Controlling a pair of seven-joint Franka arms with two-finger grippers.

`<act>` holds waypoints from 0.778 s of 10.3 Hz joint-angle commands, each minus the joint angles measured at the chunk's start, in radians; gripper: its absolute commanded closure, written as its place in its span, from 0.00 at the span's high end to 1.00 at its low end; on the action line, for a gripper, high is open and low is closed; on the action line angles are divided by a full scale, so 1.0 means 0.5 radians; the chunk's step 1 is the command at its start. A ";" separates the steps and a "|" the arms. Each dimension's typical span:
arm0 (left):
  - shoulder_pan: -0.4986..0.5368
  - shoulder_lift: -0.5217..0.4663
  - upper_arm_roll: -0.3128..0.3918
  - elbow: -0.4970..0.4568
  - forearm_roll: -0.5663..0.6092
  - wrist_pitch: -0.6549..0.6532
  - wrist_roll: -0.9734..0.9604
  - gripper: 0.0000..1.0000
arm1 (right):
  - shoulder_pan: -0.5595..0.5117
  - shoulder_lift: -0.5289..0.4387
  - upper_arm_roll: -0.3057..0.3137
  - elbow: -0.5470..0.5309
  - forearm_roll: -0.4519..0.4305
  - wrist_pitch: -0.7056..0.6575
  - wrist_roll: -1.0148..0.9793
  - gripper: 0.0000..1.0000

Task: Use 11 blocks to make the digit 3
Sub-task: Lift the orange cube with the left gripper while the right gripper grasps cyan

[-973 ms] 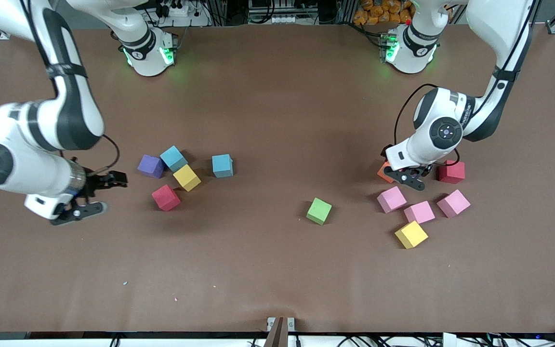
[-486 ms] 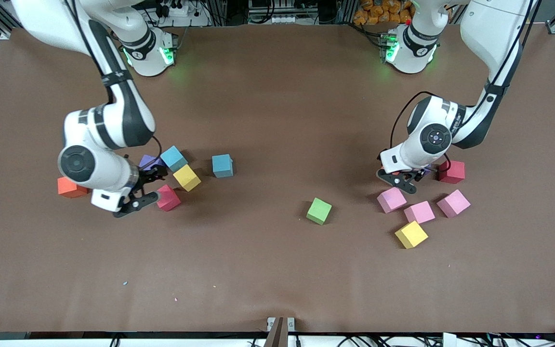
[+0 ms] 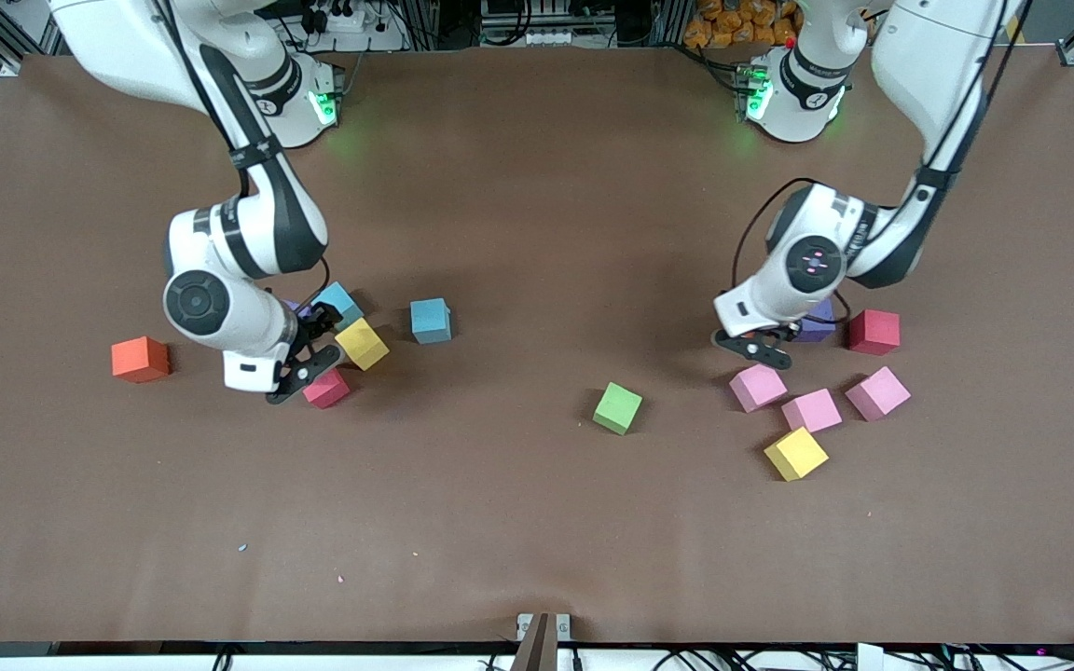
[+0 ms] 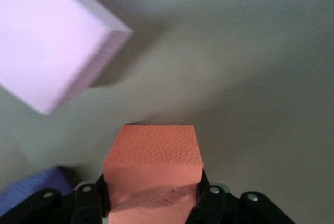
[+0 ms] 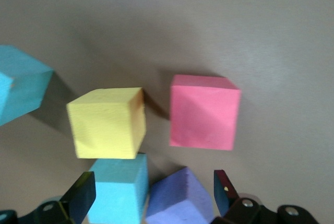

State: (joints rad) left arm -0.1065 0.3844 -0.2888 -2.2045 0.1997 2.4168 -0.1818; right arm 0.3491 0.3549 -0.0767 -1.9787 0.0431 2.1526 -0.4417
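left end effector [image 4: 151,203] grips an orange block [image 4: 153,169]; right end effector [image 5: 151,192] spread wide over purple block [image 5: 180,198].

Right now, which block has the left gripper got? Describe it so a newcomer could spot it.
Start at the cluster of blocks at the left arm's end of the table. The left gripper hangs beside the purple block, above the three pink blocks. Its fingers are shut on an orange block, the only orange one in that cluster.
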 commanded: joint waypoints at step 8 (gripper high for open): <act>-0.593 0.424 -0.475 0.555 -0.093 -0.063 -1.565 0.00 | 0.136 -0.154 0.018 -0.463 0.027 0.373 -0.292 1.00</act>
State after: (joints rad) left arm -0.3523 0.5208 -0.5314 -2.0122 0.1626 2.4055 -0.8920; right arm 0.4085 0.3131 -0.0678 -2.1712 0.0431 2.3265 -0.5701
